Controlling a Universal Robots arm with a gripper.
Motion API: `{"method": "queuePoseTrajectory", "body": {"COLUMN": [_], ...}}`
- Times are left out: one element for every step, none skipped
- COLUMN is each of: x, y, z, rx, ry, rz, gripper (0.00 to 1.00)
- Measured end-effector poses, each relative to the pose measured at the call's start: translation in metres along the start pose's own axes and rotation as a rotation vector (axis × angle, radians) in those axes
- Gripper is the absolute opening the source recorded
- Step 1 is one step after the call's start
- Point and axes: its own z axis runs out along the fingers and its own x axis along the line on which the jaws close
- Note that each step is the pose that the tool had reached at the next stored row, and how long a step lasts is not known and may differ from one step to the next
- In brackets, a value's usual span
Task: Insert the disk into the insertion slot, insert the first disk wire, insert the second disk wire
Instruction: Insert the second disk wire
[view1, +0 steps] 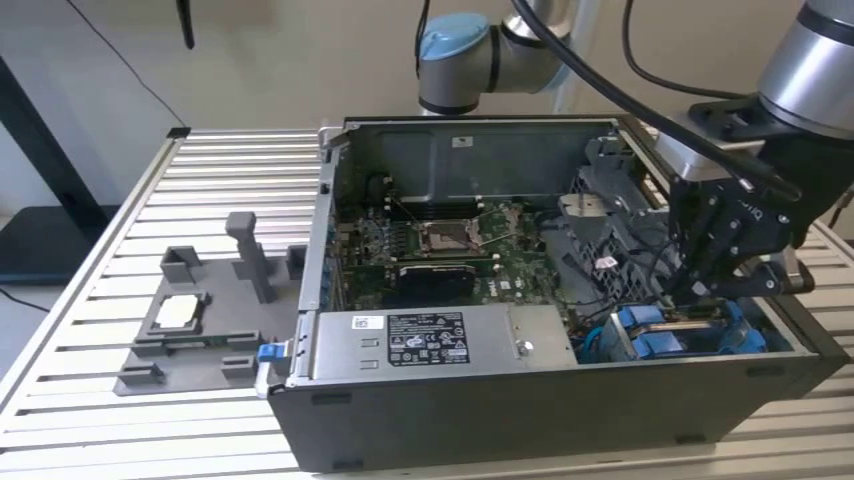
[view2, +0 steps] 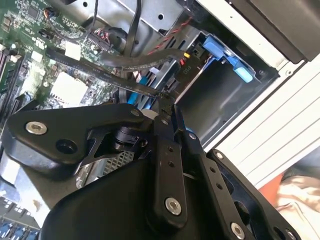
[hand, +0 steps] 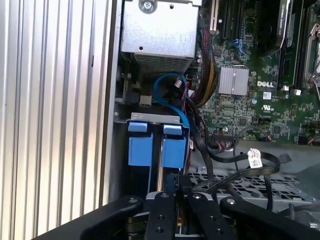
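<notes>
The exterior view had the gripper (view1: 714, 290) down inside the open computer case (view1: 534, 420), at the corner on that view's right, right over the insertion slot (view1: 681, 335) with its blue tabs. The disk (hand: 159, 150) looked already seated in there: in the first wrist view the blue carrier ends were standing upright in the grey bay, just beside the case wall, with the power supply box (hand: 157, 27) beyond it. So my read was that the slot step was done and this was wire work. In the second wrist view the gripper (view2: 167, 107) had its fingers squeezed together, and the tips seemed pinched on a flat black wire (view2: 100, 75) that ran back toward the motherboard (view2: 30, 30); I couldn't tell for sure which of the two wires it was, or see its connector properly. For doing this bit well, I figured the plug needed to go in square to the disk's port, not tilted, and be pushed straight along the port's axis with a light touch. The blue cable (hand: 172, 95) and the red and black bundle were crowding that same gap, so snagging one was the obvious risk. Keeping the grip close to the plug end seemed wise too, since a floppy wire buckles instead of seating.
</notes>
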Motion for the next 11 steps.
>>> {"method": "queuePoseTrajectory", "body": {"x": [0.0000,0.0000,0.0000,0.0001,0.0001,0.0002,0.0002,0.0003,0.0004,0.0004,0.0005], "y": [0.0000,-0.0001,-0.0002,-0.0007,-0.0014,-0.0024,-0.0038,-0.0051,-0.0062,-0.0072,-0.0084], "z": [0.0003,0.0005,0.0007,0.0009,0.0010,0.0009,0.0008,0.0008,0.0009,0.0008,0.0009], "rx": [0.0002,0.0002,-0.0010,-0.0049,-0.0112,-0.0183,-0.0258,-0.0298,-0.0306,-0.0310,-0.0318], "ry": [0.0000,-0.0001,-0.0003,-0.0007,-0.0011,-0.0014,-0.0019,-0.0031,-0.0052,-0.0072,-0.0095], "rz": [0.008,0.015,0.018,0.019,0.020,0.020,0.020,0.020,0.020,0.020,0.020], "gripper": [0.16,0.16,0.16,0.16,0.16,0.16,0.16,0.16,0.16,0.16,0.16]}}
